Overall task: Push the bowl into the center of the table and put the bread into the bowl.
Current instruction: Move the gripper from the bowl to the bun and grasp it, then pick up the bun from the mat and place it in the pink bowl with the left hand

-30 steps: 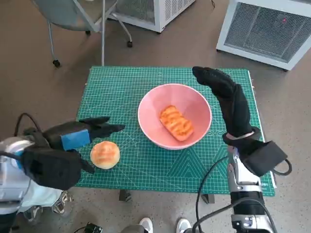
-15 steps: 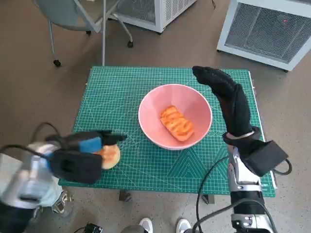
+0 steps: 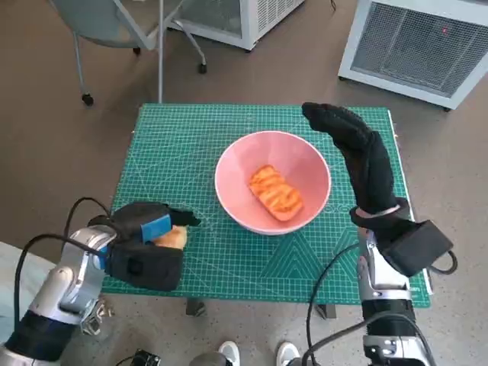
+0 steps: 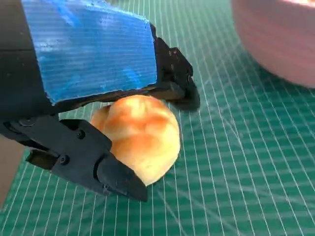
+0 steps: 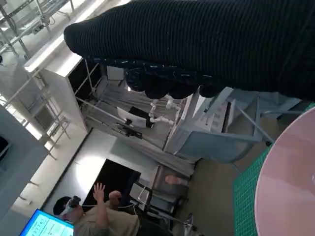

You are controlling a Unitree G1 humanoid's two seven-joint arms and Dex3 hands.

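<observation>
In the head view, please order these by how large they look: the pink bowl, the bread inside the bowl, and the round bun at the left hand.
1. Pink bowl, clearly largest.
2. Bread inside it.
3. Round bun, which looks smallest, but the left hand covers most of it, so ranks 2 and 3 are unsure.

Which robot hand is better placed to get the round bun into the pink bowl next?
Left. The left robot hand already has its fingers around the round bun; the right robot hand stands beside the pink bowl, away from it.

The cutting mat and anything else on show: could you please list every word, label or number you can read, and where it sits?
None can be read.
Green cutting mat: grid lines only, no legible print.
Blue tape on the left hand: blank.
Blue screen in the right wrist view: too blurred to read.
</observation>
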